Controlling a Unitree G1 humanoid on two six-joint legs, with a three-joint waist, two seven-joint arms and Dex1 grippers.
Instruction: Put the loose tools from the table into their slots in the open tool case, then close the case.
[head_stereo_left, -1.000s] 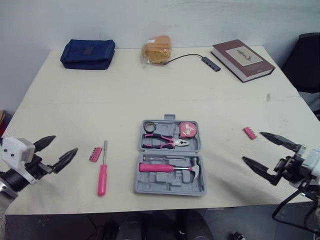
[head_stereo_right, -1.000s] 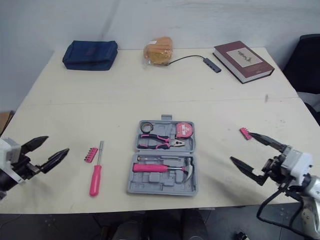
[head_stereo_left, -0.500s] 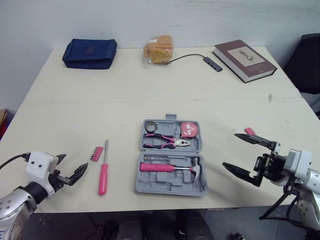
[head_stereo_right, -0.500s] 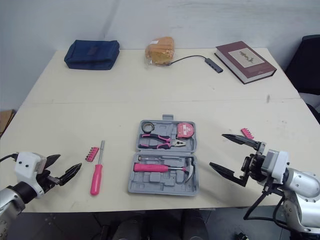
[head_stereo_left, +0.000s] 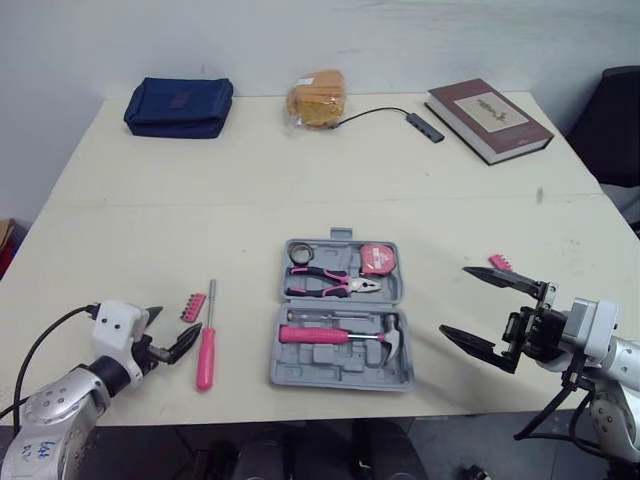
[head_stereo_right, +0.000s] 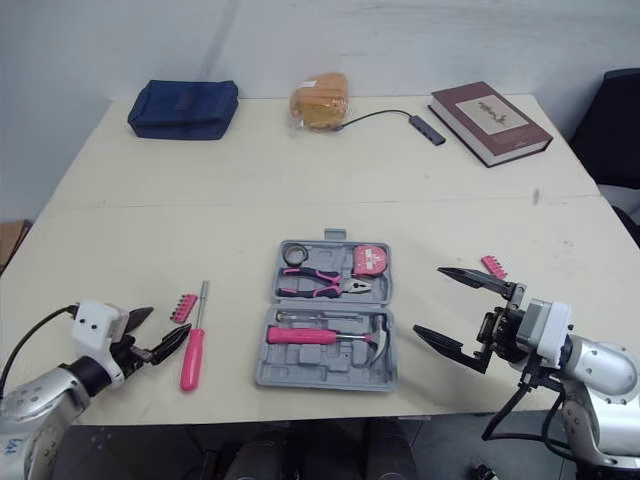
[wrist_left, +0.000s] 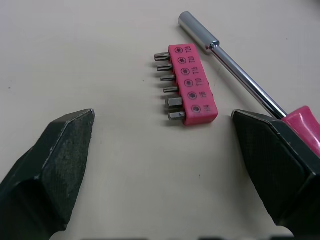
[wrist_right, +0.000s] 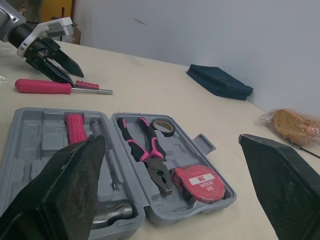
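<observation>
Left gripper (head_stereo_left: 172, 330) first: its two fingers stand wide apart, low over the table (head_stereo_left: 120, 220) and holding nothing. From the wrist camera I see the pink bit strip (wrist_left: 192, 85) lying just ahead of the fingertips, between them. The pink-handled screwdriver (head_stereo_left: 205, 350) lies just beside the strip, and its handle sits against the inner finger. In the head view the strip is at about 2 o'clock from that gripper and the screwdriver at 3 o'clock. Further out, the open tool case (head_stereo_left: 340, 378) sits at the table's centre with free slots along its near side. The right gripper (head_stereo_left: 458, 300), also spread wide and empty, hovers at 3 o'clock from the case. A second pink bit strip (head_stereo_left: 500, 263) lies near it, at roughly 1 o'clock.

My worry is the closing stroke. The inner finger could catch the screwdriver handle and drag it in with the strip, or roll it away. The strip is thin and flat, so the fingers may skate over it if I come down too high.

Compared with a second ago, both arms have come inward from the table's edges. The tools have stayed put.
</observation>
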